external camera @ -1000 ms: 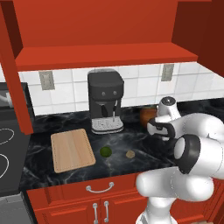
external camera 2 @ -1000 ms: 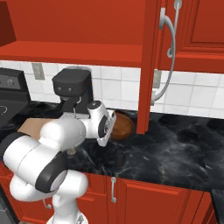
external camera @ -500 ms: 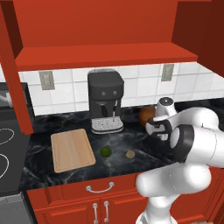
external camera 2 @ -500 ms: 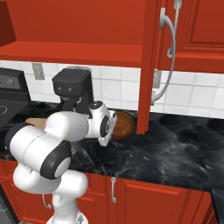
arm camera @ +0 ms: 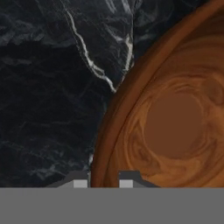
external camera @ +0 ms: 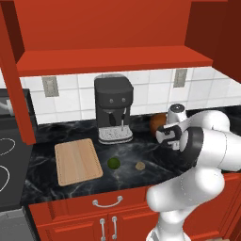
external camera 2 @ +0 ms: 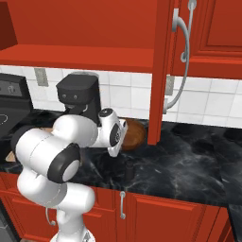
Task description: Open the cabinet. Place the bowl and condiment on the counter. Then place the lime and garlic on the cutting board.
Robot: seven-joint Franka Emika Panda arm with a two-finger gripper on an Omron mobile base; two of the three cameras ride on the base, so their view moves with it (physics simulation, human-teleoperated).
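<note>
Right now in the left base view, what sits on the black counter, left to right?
Light tan wooden cutting board → black coffee machine → small dark green lime → tan lumpy garlic bulb → brown wooden bowl.

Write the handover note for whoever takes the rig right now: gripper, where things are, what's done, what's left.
Gripper: shut on the rim of the bowl, which is down at the counter beside the coffee machine.
Cabinet: open.
Condiment: on the counter near the front edge.
Lime and garlic: on the counter right of the cutting board, not on it.
Left: release bowl, move lime and garlic onto the board.
</note>
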